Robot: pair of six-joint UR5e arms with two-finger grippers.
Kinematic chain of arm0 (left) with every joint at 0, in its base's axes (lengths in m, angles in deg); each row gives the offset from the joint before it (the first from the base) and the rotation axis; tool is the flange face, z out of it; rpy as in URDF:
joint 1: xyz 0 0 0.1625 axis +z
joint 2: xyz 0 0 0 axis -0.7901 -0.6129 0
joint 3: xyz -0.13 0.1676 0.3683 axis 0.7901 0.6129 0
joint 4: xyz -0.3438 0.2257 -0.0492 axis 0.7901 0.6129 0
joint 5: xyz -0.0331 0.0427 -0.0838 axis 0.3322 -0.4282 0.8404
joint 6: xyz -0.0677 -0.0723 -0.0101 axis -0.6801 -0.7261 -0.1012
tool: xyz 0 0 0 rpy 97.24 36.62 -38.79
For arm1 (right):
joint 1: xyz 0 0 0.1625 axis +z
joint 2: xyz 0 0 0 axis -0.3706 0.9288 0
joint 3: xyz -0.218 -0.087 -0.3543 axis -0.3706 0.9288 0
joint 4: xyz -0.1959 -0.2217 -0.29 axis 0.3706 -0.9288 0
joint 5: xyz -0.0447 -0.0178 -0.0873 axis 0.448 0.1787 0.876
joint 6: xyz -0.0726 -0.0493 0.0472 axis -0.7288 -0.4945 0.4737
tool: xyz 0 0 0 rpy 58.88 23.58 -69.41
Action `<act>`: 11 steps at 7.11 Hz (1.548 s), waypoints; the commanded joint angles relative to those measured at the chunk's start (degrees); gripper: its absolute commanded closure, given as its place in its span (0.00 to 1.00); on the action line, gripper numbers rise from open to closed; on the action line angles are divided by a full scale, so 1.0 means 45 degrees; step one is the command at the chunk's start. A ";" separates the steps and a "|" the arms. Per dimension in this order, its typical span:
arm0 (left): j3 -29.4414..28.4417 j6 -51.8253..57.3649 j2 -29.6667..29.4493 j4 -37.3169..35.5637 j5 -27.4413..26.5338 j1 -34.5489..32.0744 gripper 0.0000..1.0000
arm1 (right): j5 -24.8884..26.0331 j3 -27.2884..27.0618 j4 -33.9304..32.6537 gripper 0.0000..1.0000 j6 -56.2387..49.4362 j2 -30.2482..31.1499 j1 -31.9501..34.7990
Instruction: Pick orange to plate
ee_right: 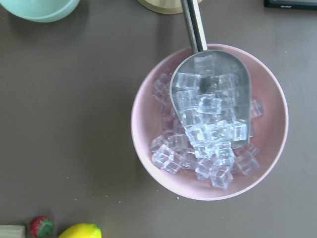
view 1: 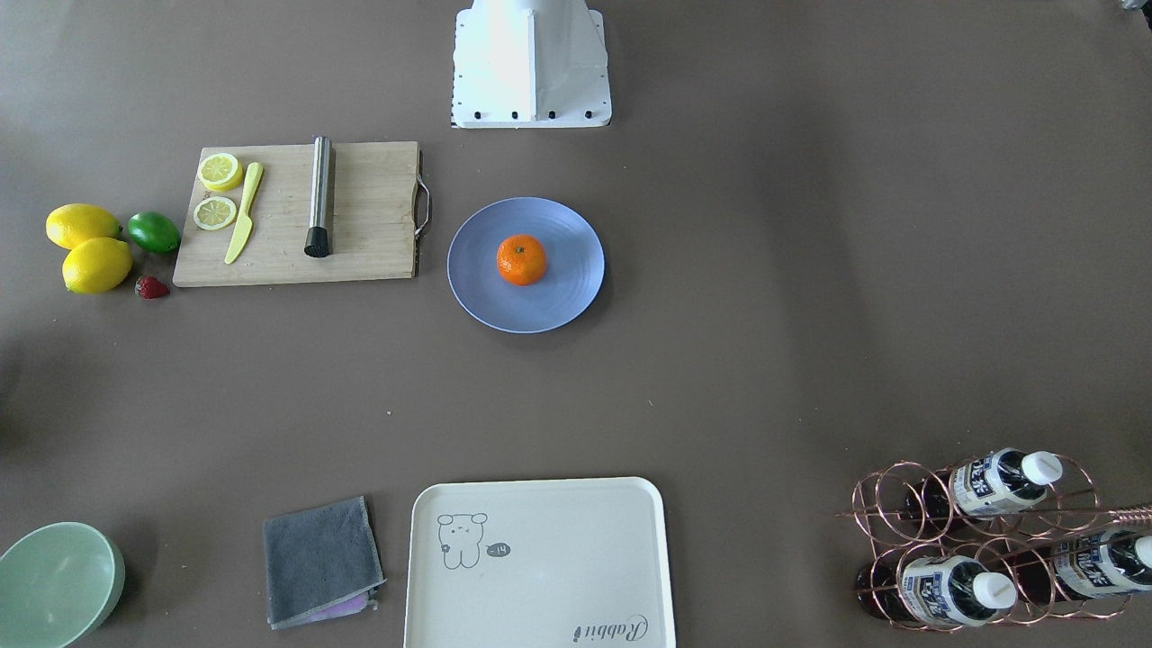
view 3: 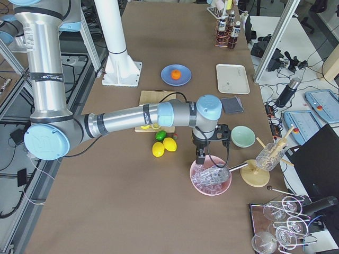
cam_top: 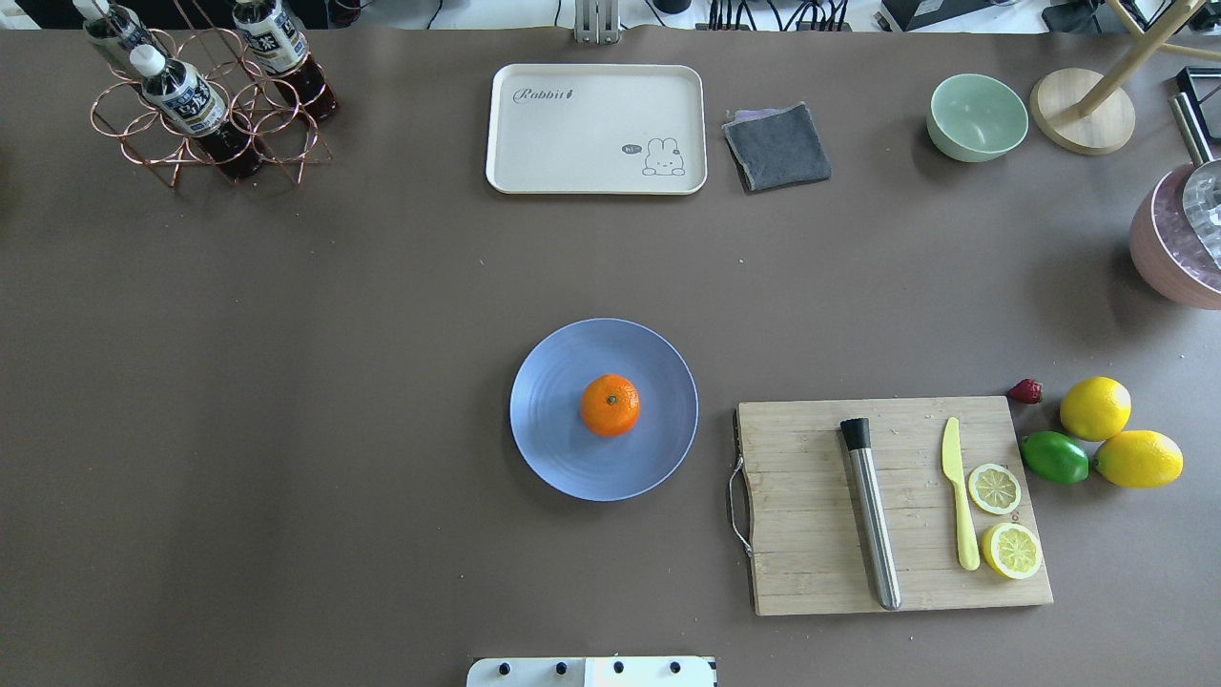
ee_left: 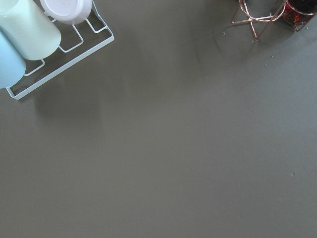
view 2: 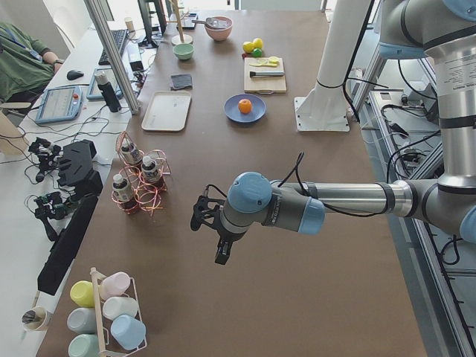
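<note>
The orange (view 1: 521,259) sits near the middle of the blue-lavender plate (view 1: 562,301), stem dot up, at the table's centre; the overhead view shows the same orange (cam_top: 610,405) on the plate (cam_top: 551,448). No gripper is near it. My left gripper (view 2: 220,253) hangs far off over bare table beside the bottle rack, open. My right gripper (view 3: 201,157) hovers above the pink ice bowl at the other end, open too.
A wooden cutting board (cam_top: 811,572) with a steel muddler, a yellow knife and lemon slices lies beside the plate. Two lemons (cam_top: 1095,407), a lime and a strawberry sit past it. A cream tray (cam_top: 596,129), grey cloth, green bowl (cam_top: 977,116), bottle rack (cam_top: 205,105) and ice bowl (ee_right: 208,124) line the edges.
</note>
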 commanded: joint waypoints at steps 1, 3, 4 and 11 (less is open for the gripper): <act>0.0018 0.0020 -0.0064 0.0014 -0.1030 0.0028 0.02 | 0.0000 0.0893 0.0295 0.00 -0.0693 0.0217 0.1464; 0.0018 0.0020 -0.0122 0.0014 -0.1033 0.0338 0.02 | 0.0078 0.0952 0.0353 0.00 -0.0713 0.0511 0.2016; 0.0114 0.0001 -0.0181 0.0033 -0.1033 0.0844 0.02 | 0.0059 0.0933 0.0353 0.00 -0.0713 0.0705 0.2114; 0.0154 0.0001 -0.0259 0.0248 -0.0994 0.1025 0.02 | 0.0059 0.0757 0.0372 0.00 -0.0518 0.0589 0.2232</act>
